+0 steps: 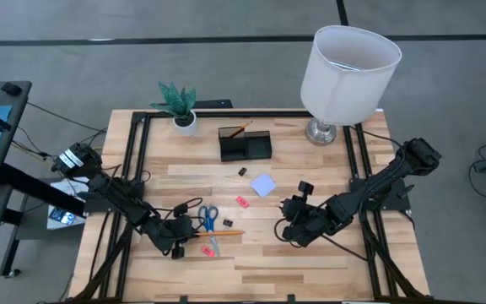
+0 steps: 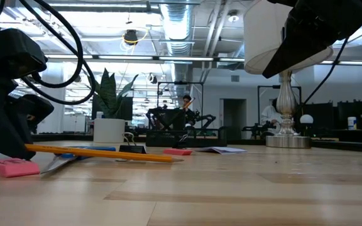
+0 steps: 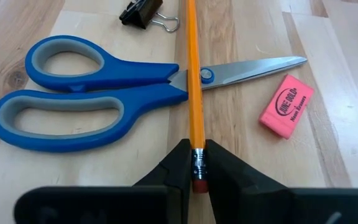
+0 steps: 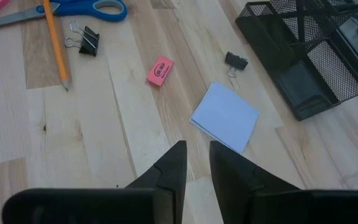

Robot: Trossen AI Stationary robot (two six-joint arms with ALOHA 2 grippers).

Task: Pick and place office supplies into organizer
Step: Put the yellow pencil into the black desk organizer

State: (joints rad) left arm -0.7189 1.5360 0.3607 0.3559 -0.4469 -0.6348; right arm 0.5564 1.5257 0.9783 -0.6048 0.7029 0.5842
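Observation:
An orange pencil [image 3: 195, 74] lies across the pivot of the blue-handled scissors [image 3: 98, 93] at the table's near left, its tip toward the right. My left gripper [image 3: 197, 168] is shut on its eraser end. A pink eraser [image 3: 286, 104] and a black clip [image 3: 140, 12] lie close by. My right gripper [image 4: 197, 155] hangs above the table's near right, open by a narrow gap and holding nothing. Ahead of it lie the lavender note pad [image 4: 225, 117], a second pink eraser [image 4: 160, 70] and another clip [image 4: 235, 61]. The black mesh organizer [image 1: 245, 143] stands at the far middle. My left gripper pinches the pencil's metal ferrule [image 3: 197, 160], just ahead of its eraser, between the two fingertips. The fingers come slanting down from the table's left and lie along the pencil. The pencil's shaft rests on the scissors [image 1: 208, 218], and its tip [image 2: 170, 159] is low by the tabletop.
A white plant pot [image 1: 185, 121] stands at the far left and a lamp [image 1: 344, 72] at the far right. An orange stick [image 1: 238, 129] pokes out of the organizer. Bare wood lies along the near edge [image 1: 251, 279] between the arms.

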